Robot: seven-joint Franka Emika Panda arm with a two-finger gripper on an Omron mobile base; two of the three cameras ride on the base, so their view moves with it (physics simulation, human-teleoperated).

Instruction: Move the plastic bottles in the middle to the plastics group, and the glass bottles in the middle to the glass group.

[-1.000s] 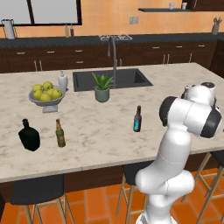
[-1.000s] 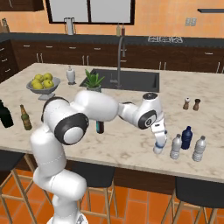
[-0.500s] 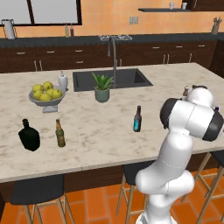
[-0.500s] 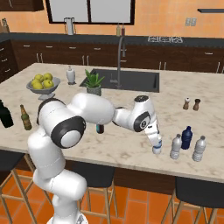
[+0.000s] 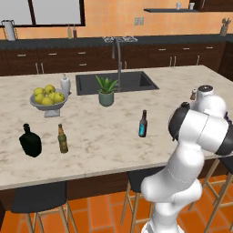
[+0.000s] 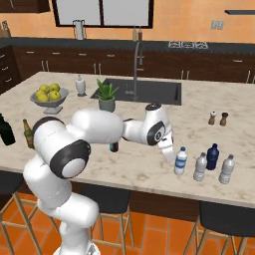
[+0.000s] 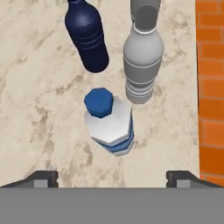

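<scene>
Now your jaws (image 7: 112, 177) stand wide above the blue-labelled bottle (image 7: 109, 124), upright on the surface (image 7: 39, 113) beside the dark blue bottle (image 7: 87, 37) and grey bottle (image 7: 142, 61): it's grouped with plastics, while the brown bottle (image 5: 143, 124) waits mid-surface.

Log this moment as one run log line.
gripper: open, above blue-label bottle | bottle: upright, released beside dark blue bottle | brown bottle: mid-counter

Dark blue bottle (image 7: 86, 37) top cut off; second grey bottle (image 7: 144, 13) mostly hidden.
</scene>
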